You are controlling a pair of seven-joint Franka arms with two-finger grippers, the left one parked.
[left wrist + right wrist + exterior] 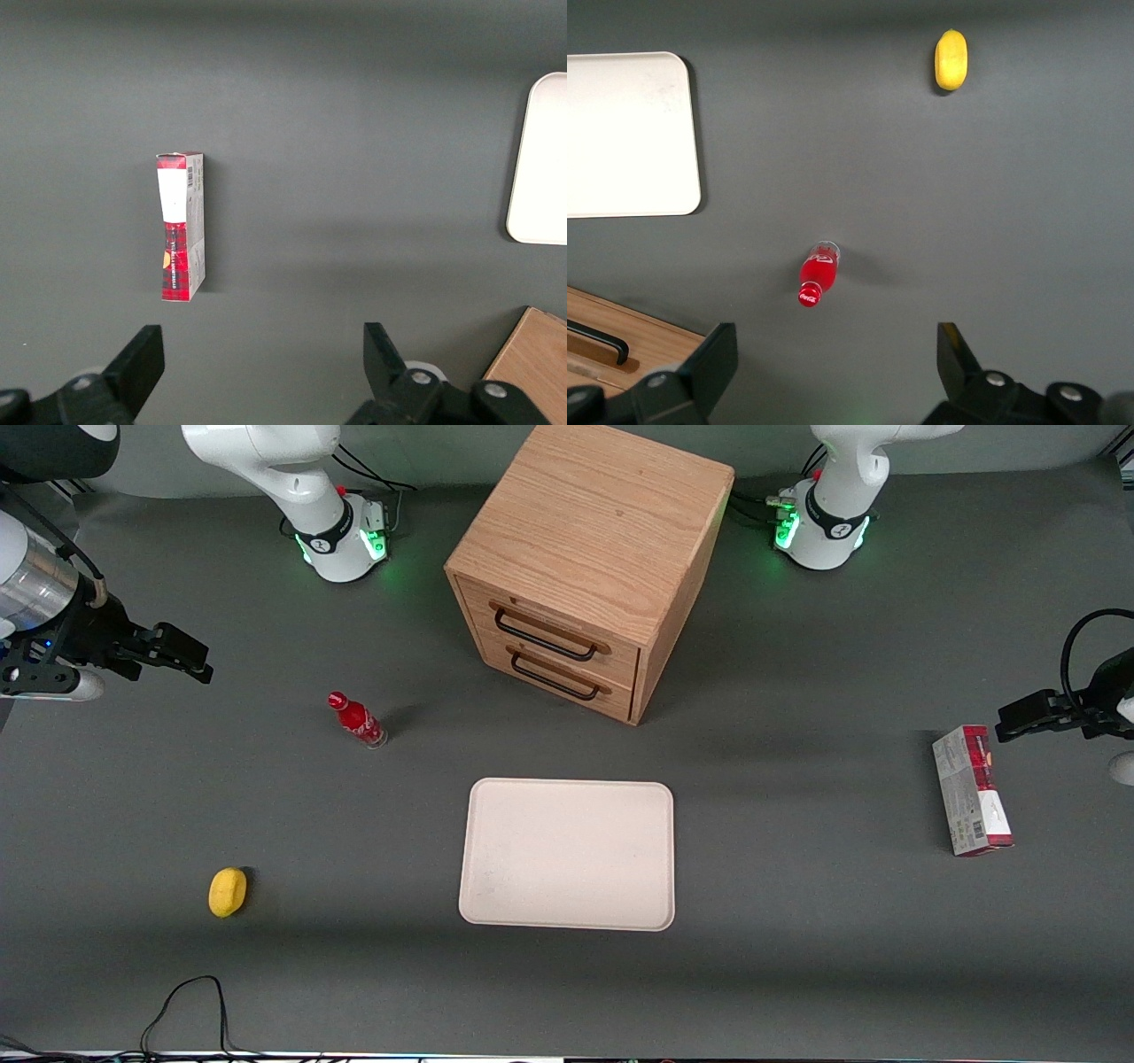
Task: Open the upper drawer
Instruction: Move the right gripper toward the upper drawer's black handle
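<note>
The upper drawer sits closed in the cabinet; the end effector, fingers apart, hangs well aside above bare bench.

A: Ground?
B: Flat, matte dark grey table surface, in every view. Pale grey wall behind, no window seen.

A: Reference point?
B: The black two-finger gripper, hanging above the table at the working arm's end, its fingers spread wide.

A: Furniture?
B: One light oak cube cabinet, well apart from the fingers, toward the parked arm's end and farther from the front camera.

A: Light?
B: Even and soft. Diffuse shadow on the table beside the cabinet. Green glow on the surface, farther back than the fingers.

A: Anything else?
B: Thin black cable loop at the table's near edge, well nearer the camera than the fingers.
</note>
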